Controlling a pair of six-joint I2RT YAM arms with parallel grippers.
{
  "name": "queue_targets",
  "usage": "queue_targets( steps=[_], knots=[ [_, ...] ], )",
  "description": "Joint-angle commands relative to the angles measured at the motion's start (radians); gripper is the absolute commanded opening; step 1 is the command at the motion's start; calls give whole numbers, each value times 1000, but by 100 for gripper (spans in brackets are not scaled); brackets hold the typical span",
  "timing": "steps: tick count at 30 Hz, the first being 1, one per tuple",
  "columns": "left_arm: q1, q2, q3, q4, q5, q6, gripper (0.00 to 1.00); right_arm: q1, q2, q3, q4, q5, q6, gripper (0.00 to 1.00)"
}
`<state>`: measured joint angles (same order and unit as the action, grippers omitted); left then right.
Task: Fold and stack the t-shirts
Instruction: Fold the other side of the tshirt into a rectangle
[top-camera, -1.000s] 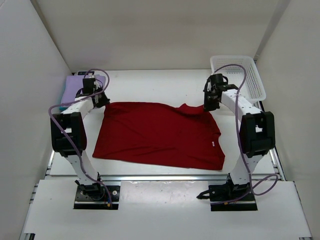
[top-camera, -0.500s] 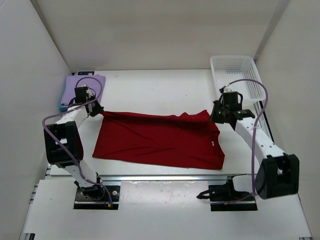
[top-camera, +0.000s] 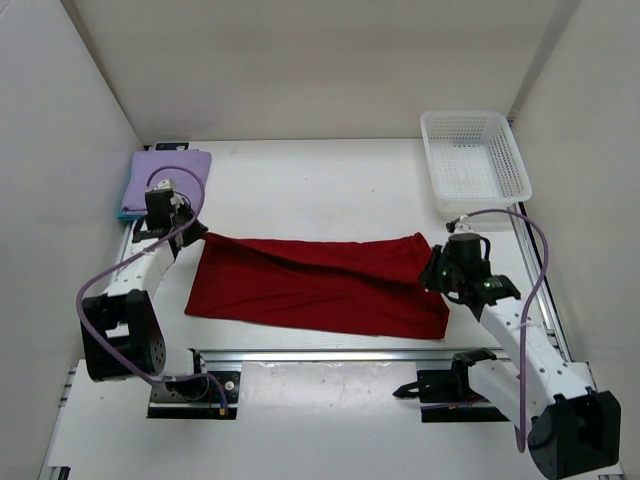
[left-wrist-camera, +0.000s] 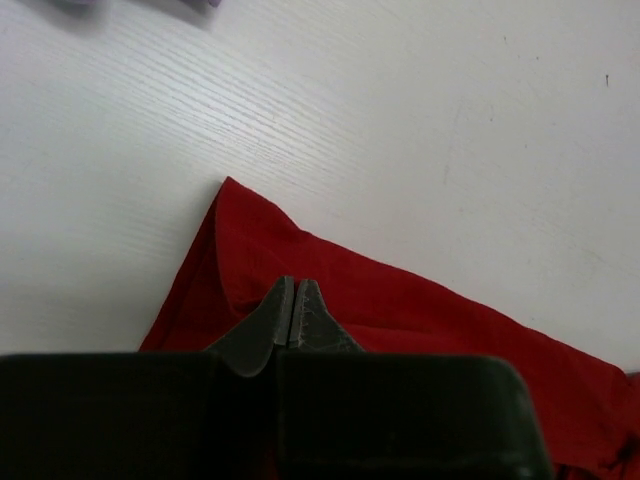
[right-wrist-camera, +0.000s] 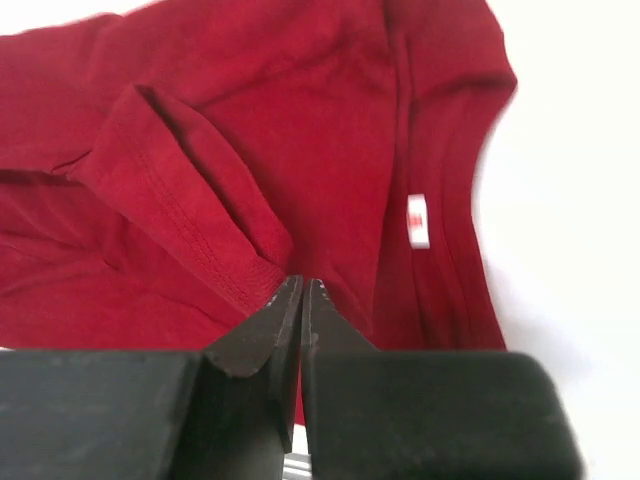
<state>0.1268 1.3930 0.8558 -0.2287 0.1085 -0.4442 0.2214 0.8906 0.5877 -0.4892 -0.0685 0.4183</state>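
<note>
The left pincer (left-wrist-camera: 292, 300) is clenched, its tips pressed together on a pinch of the red t-shirt (top-camera: 300, 295) at the garment's far left corner. The cloth rises from the surface (top-camera: 320, 180) to the tips in a taut ridge. The right pincer (right-wrist-camera: 300, 290) is likewise clenched, gripping a stitched hem about midway down the shirt's right side, near a small white label (right-wrist-camera: 417, 220). Between the two, the shirt stretches as a raised line across the top view, in front of its far edge, while its near part lies flat on the surface, close to the arms' bases. Well apart, at the far left corner, a lavender t-shirt (top-camera: 170, 165) lies folded on top of a teal t-shirt (top-camera: 127, 207), of which only the left edge shows. A white mesh basket (top-camera: 470, 116) stands at the far right corner
</note>
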Motion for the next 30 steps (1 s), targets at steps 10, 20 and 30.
queue_targets(
  steps=[10, 20, 30],
  knots=[
    [134, -71, -116, -28, 111, -68, 41, 37, -237, -108, -63, 65, 141, 17],
    [-66, -236, -143, 112, 135, -180, 43, 168, 13, -56, 184, 22, 61, 0],
    [-598, -308, -317, 311, 43, -234, 40, 184, 450, 87, 479, -117, -44, 46]
  ],
)
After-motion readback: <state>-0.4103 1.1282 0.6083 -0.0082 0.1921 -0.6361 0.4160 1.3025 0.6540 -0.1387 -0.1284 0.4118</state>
